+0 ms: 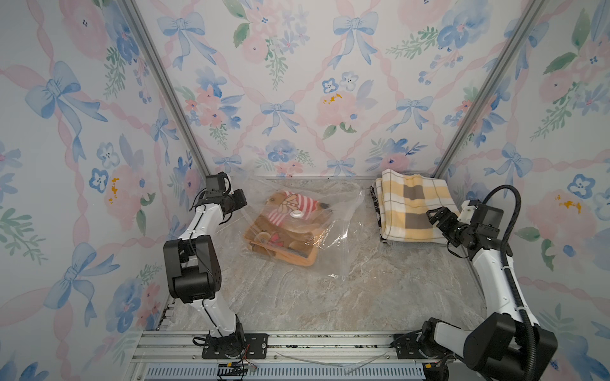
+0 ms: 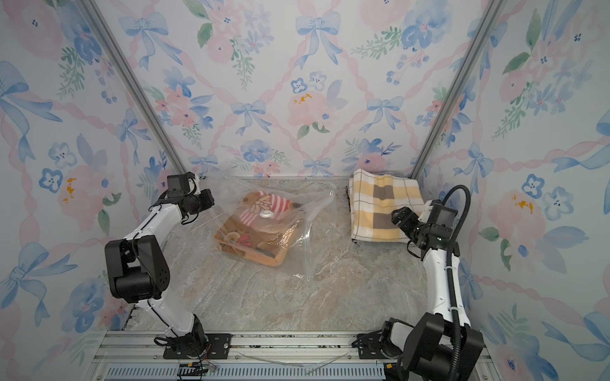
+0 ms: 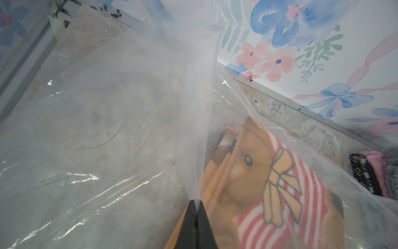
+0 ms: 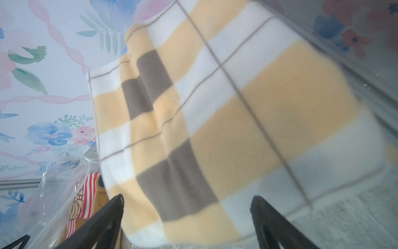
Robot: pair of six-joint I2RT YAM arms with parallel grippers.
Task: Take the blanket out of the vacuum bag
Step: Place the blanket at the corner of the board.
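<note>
Closest to us runs the aluminium rail (image 1: pixel 330 343) that carries both arm bases, and beyond it the marbled table (image 1: pixel 363 297) stretches to the flowered back wall (image 1: pixel 297 82). We find the vacuum bag (image 1: pixel 333 231) lying on the table left of centre and toward the back, clear and crinkled, with its round white valve cap (image 1: pixel 296 214) facing up. Inside it lies the folded brown blanket (image 1: pixel 280 240), printed with a cartoon bear and red-and-white stripes, under the plastic in both top views. Our left hand (image 3: pixel 196 202) comes in at the bag's left side with its fingers pressed together on a fold of the bag's film, which runs away from the pinch as a taut ridge in the left wrist view. Just right of the bag, in the back right corner, sits a folded plaid blanket (image 1: pixel 409 204) in yellow, white and grey, with a black-and-white patterned cloth (image 3: pixel 363 172) and a pink cloth (image 3: pixel 375 168) showing beneath its edge. Our right hand (image 1: pixel 436 213) hangs over the plaid blanket's near right part, fingers spread wide and gripping nothing; we cannot tell whether they touch the cloth.
</note>
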